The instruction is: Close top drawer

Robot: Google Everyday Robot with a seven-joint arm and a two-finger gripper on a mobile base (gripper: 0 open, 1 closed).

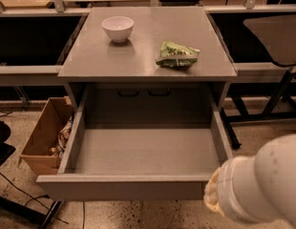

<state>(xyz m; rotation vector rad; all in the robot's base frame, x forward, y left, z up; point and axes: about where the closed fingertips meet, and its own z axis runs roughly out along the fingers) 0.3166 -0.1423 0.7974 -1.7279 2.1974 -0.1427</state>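
The top drawer (124, 188) of the grey cabinet stands pulled far out toward me. Its deep grey box (143, 149) is empty and its plain flat front faces the camera. My gripper (212, 197) is at the bottom right, at the drawer front's right end, at the tip of the big white arm (262, 190). Only its cream-coloured end shows, right against the front's right corner. The lower drawers are hidden below the open one.
On the cabinet top (90, 61) sit a white bowl (118, 27) and a green snack bag (177, 55). A cardboard box (43, 137) with clutter stands on the floor at the left. A chair or table on black legs (277, 37) stands at the right.
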